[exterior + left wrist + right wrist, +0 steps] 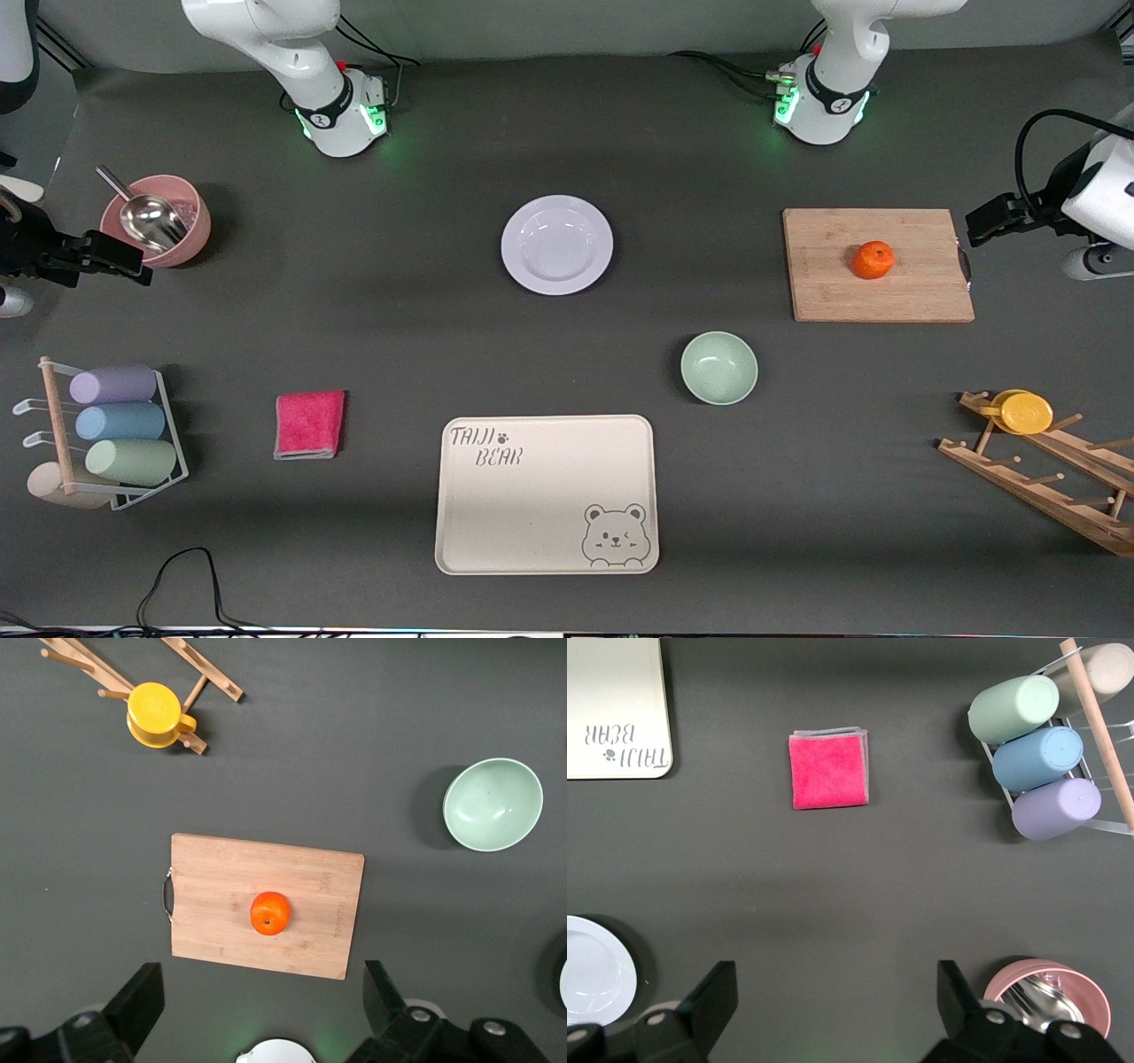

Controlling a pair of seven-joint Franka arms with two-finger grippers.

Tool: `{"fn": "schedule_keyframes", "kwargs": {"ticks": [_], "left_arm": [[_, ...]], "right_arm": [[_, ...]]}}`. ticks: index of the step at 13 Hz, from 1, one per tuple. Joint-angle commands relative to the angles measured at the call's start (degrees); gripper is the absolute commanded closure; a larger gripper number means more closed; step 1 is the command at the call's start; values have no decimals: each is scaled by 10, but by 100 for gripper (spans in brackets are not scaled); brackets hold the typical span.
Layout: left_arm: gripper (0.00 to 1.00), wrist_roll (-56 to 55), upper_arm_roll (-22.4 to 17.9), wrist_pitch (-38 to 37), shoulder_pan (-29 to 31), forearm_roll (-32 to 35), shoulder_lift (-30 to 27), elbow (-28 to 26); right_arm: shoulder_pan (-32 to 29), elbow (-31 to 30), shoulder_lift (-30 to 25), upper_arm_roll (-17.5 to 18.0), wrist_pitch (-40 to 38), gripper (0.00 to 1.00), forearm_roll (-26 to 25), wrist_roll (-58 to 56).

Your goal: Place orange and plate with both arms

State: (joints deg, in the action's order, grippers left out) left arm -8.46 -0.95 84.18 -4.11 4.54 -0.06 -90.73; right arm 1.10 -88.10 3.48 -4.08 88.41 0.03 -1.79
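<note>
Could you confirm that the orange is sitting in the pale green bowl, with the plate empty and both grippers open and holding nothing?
Not quite: the orange sits on the wooden cutting board, not in the green bowl, which is empty; the front view and left wrist view show this. The rest holds: the plate is empty, and the left gripper and right gripper are open, holding nothing.

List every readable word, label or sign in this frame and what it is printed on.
"TAIJI BEAR", with a paw print: on the rectangular beige tray, in the corner nearest the pink folded cloth.
Small engraved mark on the wooden cutting board: too small to read.
No other text is visible.
</note>
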Motion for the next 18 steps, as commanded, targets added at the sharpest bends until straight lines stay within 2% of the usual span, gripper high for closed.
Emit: {"fn": "schedule_keyframes", "kwargs": {"ticks": [1, 13, 15, 18], "left_arm": [[0, 4, -12, -9, -13, 11, 9, 21], [0, 12, -10, -3, -13, 2, 9, 23], [0, 80, -26, -9, 15, 2, 3, 23], [0, 93, -31, -30, 29, 3, -7, 23]], "right_arm": [[7, -6, -8, -5, -8, 0, -12, -1], [7, -16, -13, -6, -19, 0, -3, 1], [8, -57, -52, -21, -19, 0, -1, 0], [8, -148, -134, -22, 1, 0, 3, 0]]}}
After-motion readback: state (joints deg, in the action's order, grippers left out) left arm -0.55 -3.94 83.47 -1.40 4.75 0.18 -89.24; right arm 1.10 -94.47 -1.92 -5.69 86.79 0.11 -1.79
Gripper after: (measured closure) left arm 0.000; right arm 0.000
